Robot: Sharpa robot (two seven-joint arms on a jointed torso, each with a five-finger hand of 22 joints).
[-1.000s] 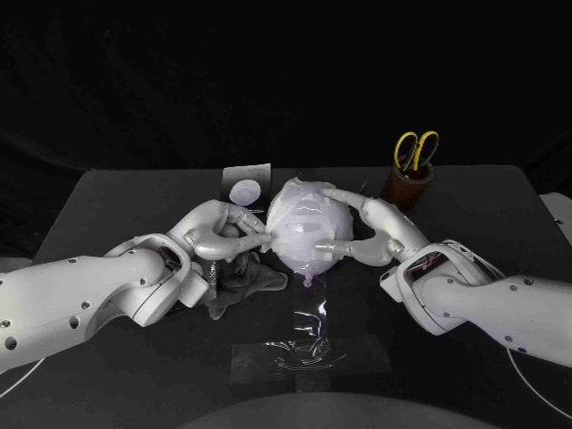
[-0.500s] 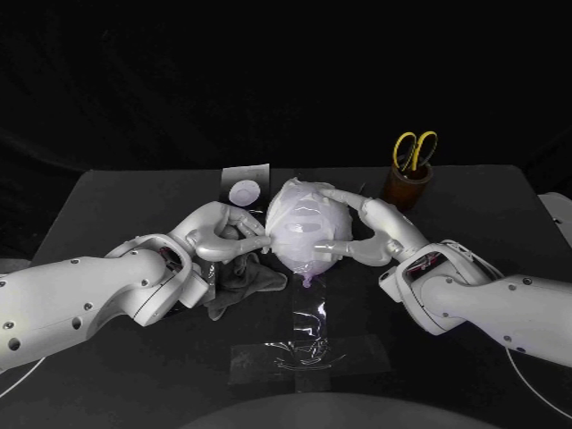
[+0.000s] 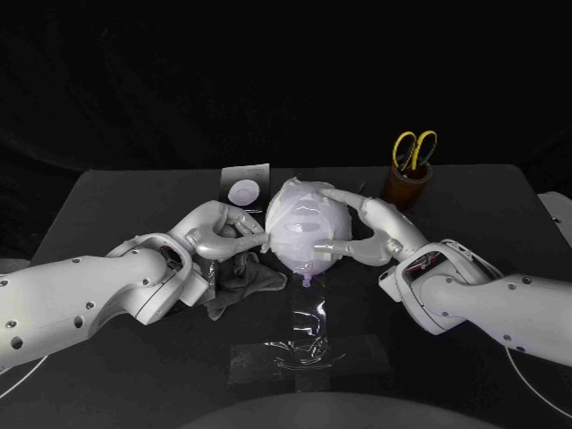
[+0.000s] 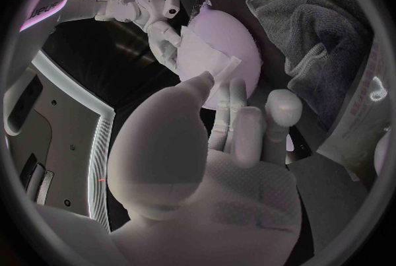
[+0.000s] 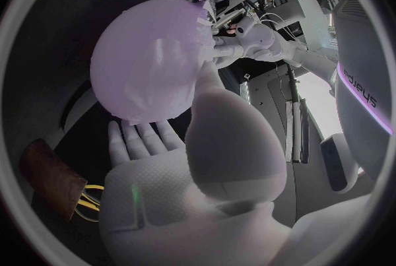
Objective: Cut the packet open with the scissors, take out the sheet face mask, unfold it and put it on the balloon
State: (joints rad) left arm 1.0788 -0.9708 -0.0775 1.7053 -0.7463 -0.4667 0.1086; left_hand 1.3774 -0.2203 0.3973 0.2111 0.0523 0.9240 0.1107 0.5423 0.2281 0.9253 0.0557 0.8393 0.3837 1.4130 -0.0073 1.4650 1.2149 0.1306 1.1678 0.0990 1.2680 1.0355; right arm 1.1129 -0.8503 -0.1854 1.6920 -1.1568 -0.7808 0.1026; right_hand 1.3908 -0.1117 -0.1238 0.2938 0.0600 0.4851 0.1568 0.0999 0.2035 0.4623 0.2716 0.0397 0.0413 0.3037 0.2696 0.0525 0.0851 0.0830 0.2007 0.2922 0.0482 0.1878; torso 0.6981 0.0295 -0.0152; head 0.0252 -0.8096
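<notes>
The white, damp-looking sheet face mask (image 3: pixel 299 222) already lies unfolded over the pale lilac balloon (image 3: pixel 309 264), which sits in the middle of the black table (image 3: pixel 492 201) with its knot toward the robot. By my reckoning, that leaves only the settling of the edges. The left hand (image 3: pixel 219 234) is against the balloon's left flank, with its thumb and fingers brought together at a loose corner of the mask. Whether they actually pinch that corner or only press it down, I cannot tell. The right hand (image 3: pixel 370 231) is on the balloon's other side with its fingers spread: one lies over the top of the mask and the thumb touches the front, so it steadies rather than grips. Under the left wrist is the shiny silver packet (image 3: pixel 245 183), lying flat, so the cutting and taking out look finished. Behind the balloon to its right, the yellow-handled scissors (image 3: pixel 415 147) stand blades down in a brown cup (image 3: pixel 408 188). A crumpled grey cloth (image 3: pixel 239 284) lies beside the balloon, under the left wrist. A clear crinkled film (image 3: pixel 306 338) lies in front of the balloon.
</notes>
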